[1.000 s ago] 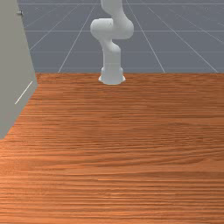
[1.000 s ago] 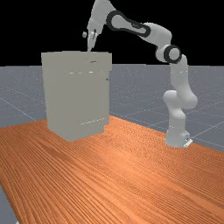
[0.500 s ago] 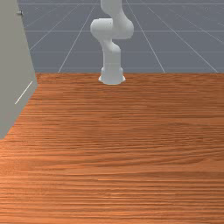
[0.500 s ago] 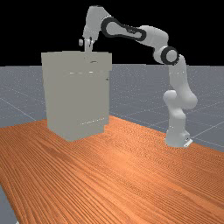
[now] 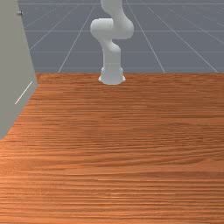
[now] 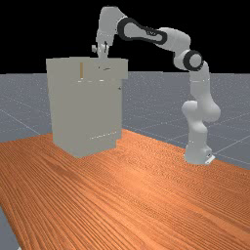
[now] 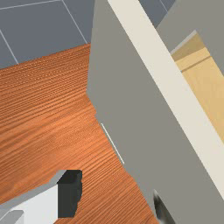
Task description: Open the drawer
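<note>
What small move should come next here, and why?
I'd ease the gripper a little farther out from the cabinet, drawing the top drawer with it if it follows. The wrist view shows the pale wood interior behind the drawer's front, but the far view shows that front standing only slightly proud of the cabinet, with the gripper right at it.

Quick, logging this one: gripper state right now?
Gripper: open, holding nothing; the black-padded finger stands apart from the drawer front.
</note>
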Robot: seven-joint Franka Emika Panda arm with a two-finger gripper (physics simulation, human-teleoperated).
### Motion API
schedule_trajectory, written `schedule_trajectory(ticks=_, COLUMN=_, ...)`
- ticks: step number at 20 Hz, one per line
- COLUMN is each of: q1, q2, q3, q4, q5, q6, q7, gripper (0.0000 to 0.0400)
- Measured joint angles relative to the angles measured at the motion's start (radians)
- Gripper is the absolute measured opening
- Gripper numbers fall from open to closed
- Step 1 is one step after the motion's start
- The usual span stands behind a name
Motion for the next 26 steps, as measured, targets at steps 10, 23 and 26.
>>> schedule_trajectory(ticks=10, q1=0.065, q2=-0.108, q3=0.165, q4=-0.094, q5=0.022, q6=-0.080, q7=0.190, gripper=0.0400)
schedule_trajectory(ticks=23, q1=0.274, q2=0.016, q3=0.385, q4=-0.149, q5=0.050, q6=-0.131, q7=0.318, gripper=0.0400)
schedule_trajectory(ticks=26, q1=0.265, q2=-0.066, q3=0.379, q4=-0.117, q5=0.032, q6=-0.154, q7=0.322, gripper=0.0400)
